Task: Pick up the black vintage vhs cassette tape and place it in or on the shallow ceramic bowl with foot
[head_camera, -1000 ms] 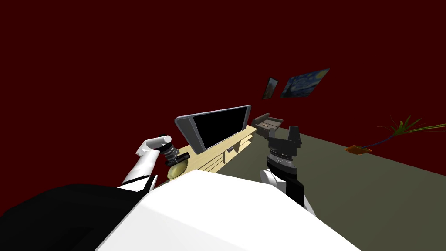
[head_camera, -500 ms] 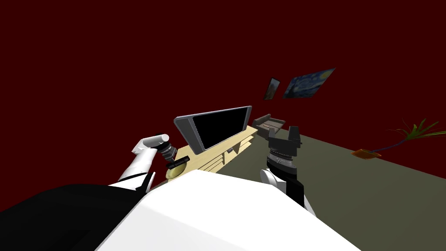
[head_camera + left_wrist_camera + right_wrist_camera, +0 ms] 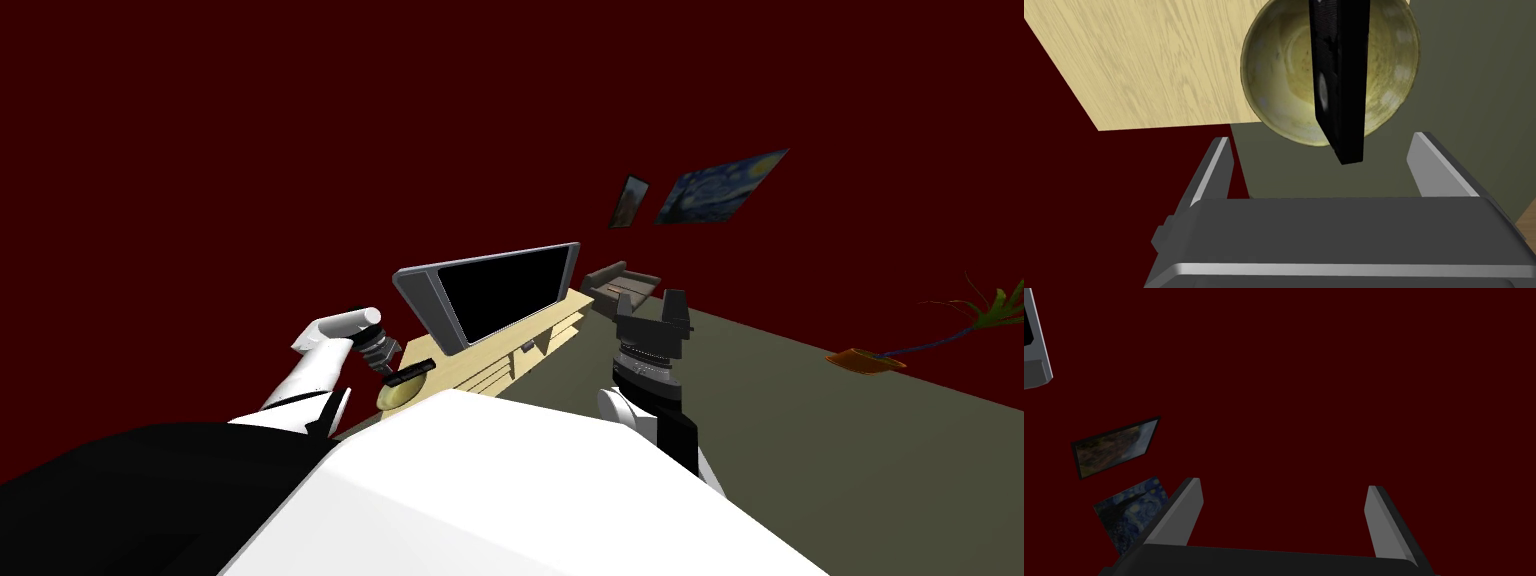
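The left end effector (image 3: 1321, 140) hovered over the near corner of a light wooden tabletop (image 3: 1149, 60). Its two grey fingers (image 3: 1216, 165) were spread wide and pinched nothing. Between them, and clear of both, was the black VHS cassette (image 3: 1339, 75). It stood on its narrow edge and tilted across the mouth of a shallow, yellow-green glazed bowl (image 3: 1274, 85). The near end of the tape reached past the bowl's rim toward the end effector. Whether the cassette actually rested on the bowl could not be told. The bowl itself sat at the very corner of the tabletop, with olive-grey floor (image 3: 1474, 100) beyond the edge and a dark red wall (image 3: 1099, 200) beside it.

In the head view the cassette and bowl appeared just left of centre in the frame, with the cassette a small dark bar directly above the bowl. A flat-screen television (image 3: 490, 290) stood farther along the same tabletop, near the middle of the frame.

The right end effector (image 3: 652, 300) was raised right of centre, well apart from the tabletop, with its fingers likewise spread and holding nothing.
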Tool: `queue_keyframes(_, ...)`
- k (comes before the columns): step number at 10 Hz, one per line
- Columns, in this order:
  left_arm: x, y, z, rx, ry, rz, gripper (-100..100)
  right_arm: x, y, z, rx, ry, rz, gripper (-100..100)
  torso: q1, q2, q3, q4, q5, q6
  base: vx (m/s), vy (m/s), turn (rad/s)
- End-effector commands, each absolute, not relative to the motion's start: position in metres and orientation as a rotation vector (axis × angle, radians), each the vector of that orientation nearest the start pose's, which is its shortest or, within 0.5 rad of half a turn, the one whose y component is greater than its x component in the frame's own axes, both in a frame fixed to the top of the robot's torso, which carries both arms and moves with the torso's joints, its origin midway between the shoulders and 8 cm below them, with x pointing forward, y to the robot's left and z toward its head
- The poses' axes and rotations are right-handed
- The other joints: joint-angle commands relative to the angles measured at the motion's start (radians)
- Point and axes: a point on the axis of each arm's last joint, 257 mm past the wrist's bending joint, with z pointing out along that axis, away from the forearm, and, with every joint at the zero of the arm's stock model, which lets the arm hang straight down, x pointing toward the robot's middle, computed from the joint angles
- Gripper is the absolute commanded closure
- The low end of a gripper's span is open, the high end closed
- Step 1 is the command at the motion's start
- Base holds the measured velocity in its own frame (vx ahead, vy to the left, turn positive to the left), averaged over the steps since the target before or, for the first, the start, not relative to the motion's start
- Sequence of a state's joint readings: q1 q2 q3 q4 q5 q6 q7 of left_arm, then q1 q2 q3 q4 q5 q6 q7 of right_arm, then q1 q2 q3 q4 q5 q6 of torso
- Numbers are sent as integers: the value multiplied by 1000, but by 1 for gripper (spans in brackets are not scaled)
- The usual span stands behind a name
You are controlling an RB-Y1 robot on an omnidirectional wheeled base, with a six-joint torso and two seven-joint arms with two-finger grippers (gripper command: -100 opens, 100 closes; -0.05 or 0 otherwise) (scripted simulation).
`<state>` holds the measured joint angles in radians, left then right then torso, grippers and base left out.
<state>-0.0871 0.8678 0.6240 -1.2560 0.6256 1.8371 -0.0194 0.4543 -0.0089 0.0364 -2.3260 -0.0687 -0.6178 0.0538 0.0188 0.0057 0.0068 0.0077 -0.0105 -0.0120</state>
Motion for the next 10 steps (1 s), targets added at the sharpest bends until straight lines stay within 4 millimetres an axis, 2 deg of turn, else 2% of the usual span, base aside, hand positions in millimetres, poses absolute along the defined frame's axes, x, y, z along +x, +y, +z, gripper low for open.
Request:
queue_keyframes(1, 230, 611, -298, -2815, 1409, 13, -100, 314, -266, 78, 518, 441, 1387, 0, 0, 0, 0, 0, 0, 0, -4, 5, -23)
queue_keyframes(2, 242, 636, -279, -2733, 1420, -7, -100, 314, -266, 78, 518, 441, 1387, 0, 1, 1, 1, 0, 0, 0, 41, -48, 141)
queue_keyframes(5, 219, 638, -295, -2805, 1434, 31, -100, 314, -266, 78, 518, 441, 1387, 0, -3, -2, -1, 0, -1, 0, 42, -56, 19)
queue_keyframes(6, 230, 662, -275, -2722, 1441, 9, -100, 314, -266, 78, 518, 441, 1387, 0, -1, 0, 0, 0, 0, 0, 48, -63, 64)
queue_keyframes(7, 224, 667, -273, -2722, 1456, 26, -100, 314, -266, 78, 518, 441, 1387, 0, -3, -2, -1, 0, -1, -1, 55, -68, 154)
queue_keyframes(10, 206, 663, -289, -2790, 1457, 41, -100, 314, -266, 78, 518, 441, 1387, 0, -1, 0, 0, 0, 0, 0, 20, -30, -27)
